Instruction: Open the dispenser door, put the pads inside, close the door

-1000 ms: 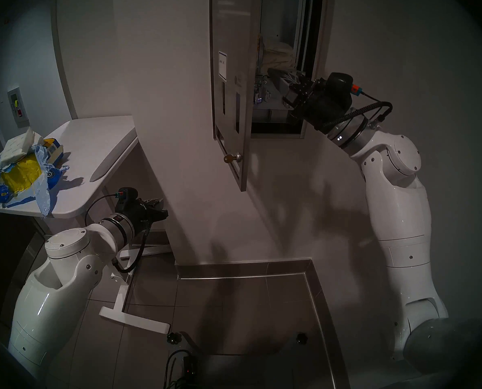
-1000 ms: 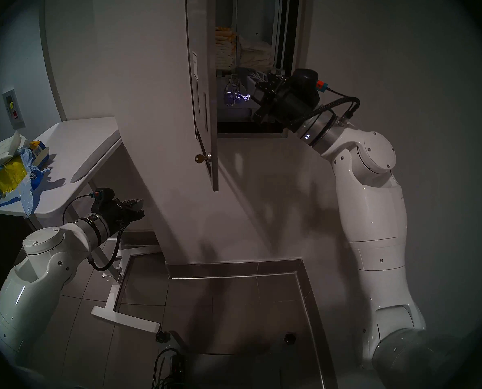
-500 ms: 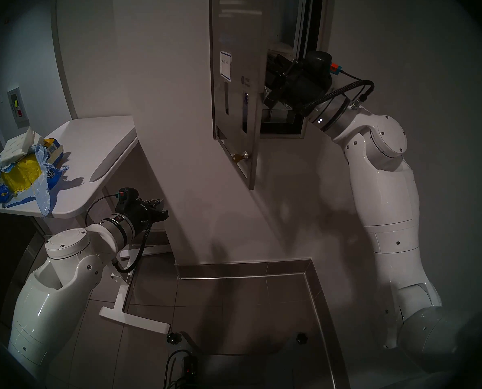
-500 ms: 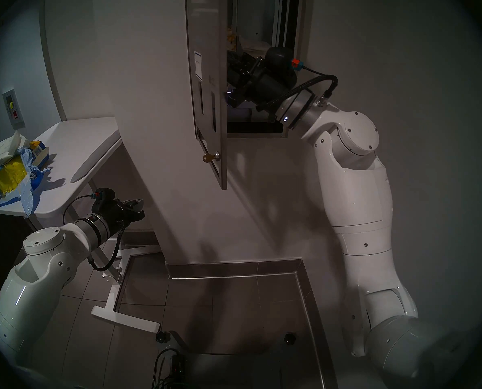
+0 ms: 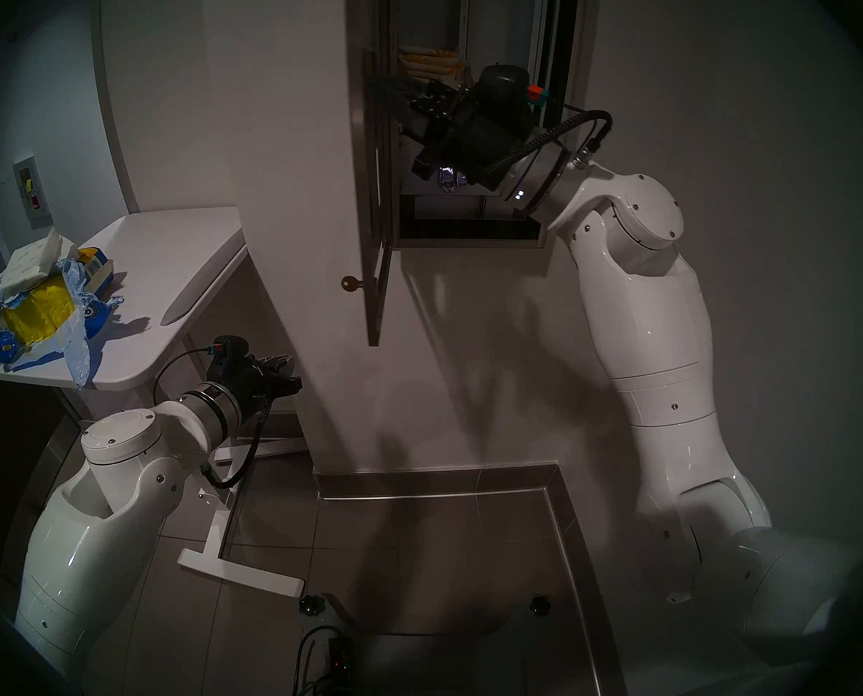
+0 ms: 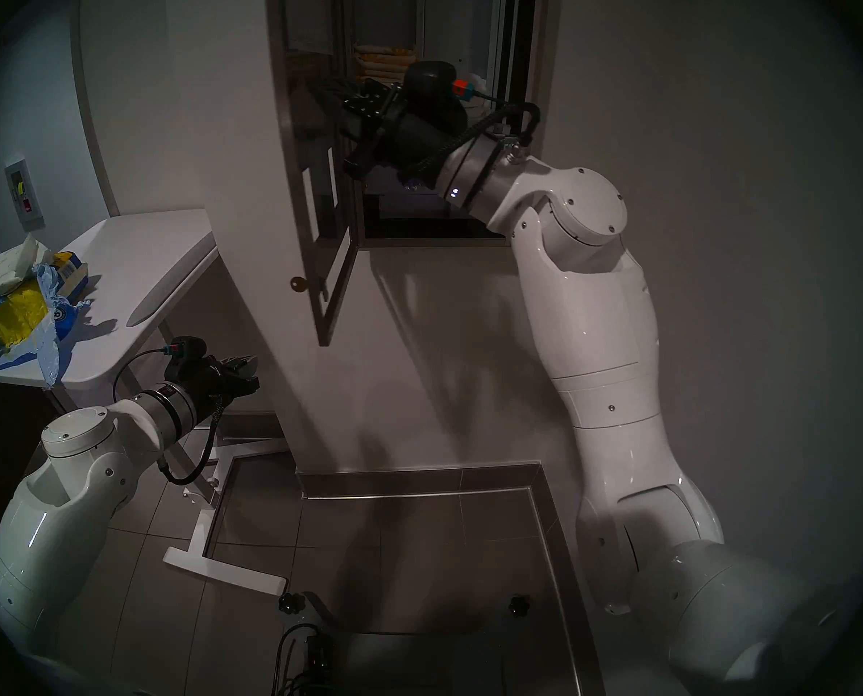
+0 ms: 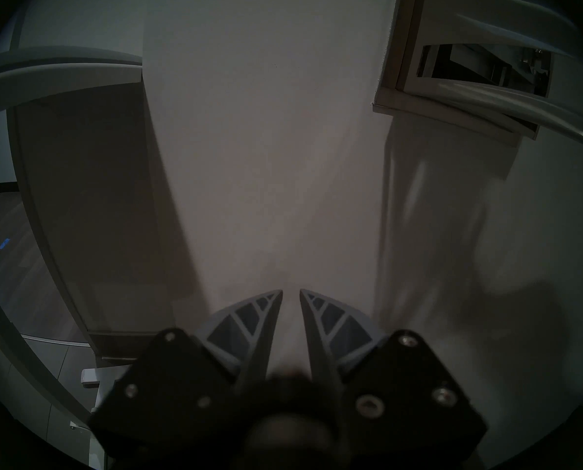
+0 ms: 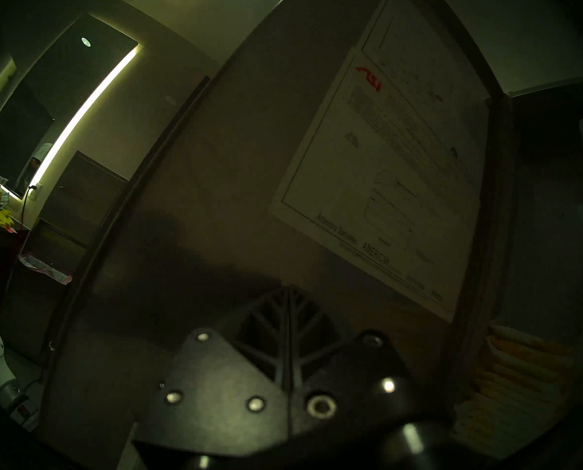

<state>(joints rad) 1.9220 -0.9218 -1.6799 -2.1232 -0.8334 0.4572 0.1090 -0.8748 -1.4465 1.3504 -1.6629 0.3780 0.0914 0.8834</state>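
The dispenser door (image 5: 375,203) stands swung far out to the left, and I see its edge and dark back (image 6: 314,127). My right gripper (image 5: 382,88) reaches behind it, shut and empty, its tips (image 8: 288,291) against the door's back (image 8: 215,187) below the white instruction sheet (image 8: 385,187). Plain white pads (image 5: 27,268) lie on the table at far left. My left gripper (image 5: 291,373) hangs low under the table edge facing the wall, its fingertips (image 7: 290,292) a narrow gap apart with nothing between them.
A key (image 5: 351,284) sticks out of the door's lock. Orange-yellow printed pads (image 5: 429,59) are stacked inside the dispenser. A torn blue pack of yellow bundles (image 5: 37,318) sits on the white table (image 5: 168,278). Cables (image 5: 319,665) lie on the floor.
My right gripper went left behind the door and the door swung from half open to wide open, its back now showing. The left arm has not moved.
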